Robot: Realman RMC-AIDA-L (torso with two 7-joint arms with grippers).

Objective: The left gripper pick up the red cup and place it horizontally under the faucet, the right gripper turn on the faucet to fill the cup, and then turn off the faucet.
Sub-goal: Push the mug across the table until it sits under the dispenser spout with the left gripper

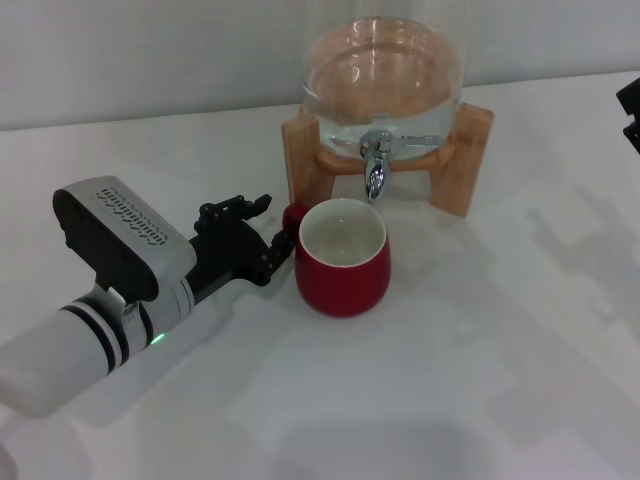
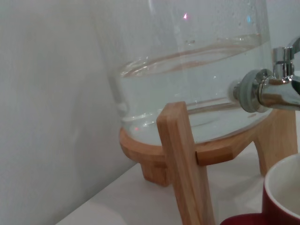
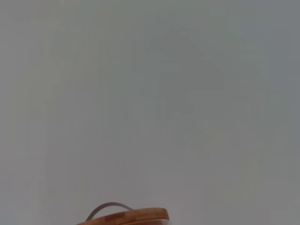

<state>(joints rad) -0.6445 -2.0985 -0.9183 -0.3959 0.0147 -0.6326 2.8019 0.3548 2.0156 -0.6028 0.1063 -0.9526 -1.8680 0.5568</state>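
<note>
Left arm, white-sleeved with a green indicator light, enters from the lower left of the head view and reaches toward the centre of the desk (image 1: 480, 380). The left gripper (image 1: 268, 232) sits at the handle side of the red cup (image 1: 342, 272); its jaws are part open beside the cup's small loop handle, not grasping it. The red cup stands upright on the desk (cream interior appears empty), positioned just in front of and below the faucet (image 1: 375, 165). The cup rim lies directly beneath the chrome spout. The faucet is mounted on a clear glass water dispenser (image 1: 383, 85), partly filled with water, resting on a wooden stand (image 1: 470, 160). In the left wrist view the faucet (image 2: 269, 86) projects over the cup rim (image 2: 281, 197). The right gripper (image 1: 630, 110) shows only at the far right edge of the head view, well apart from the faucet; its jaws are open.
</note>
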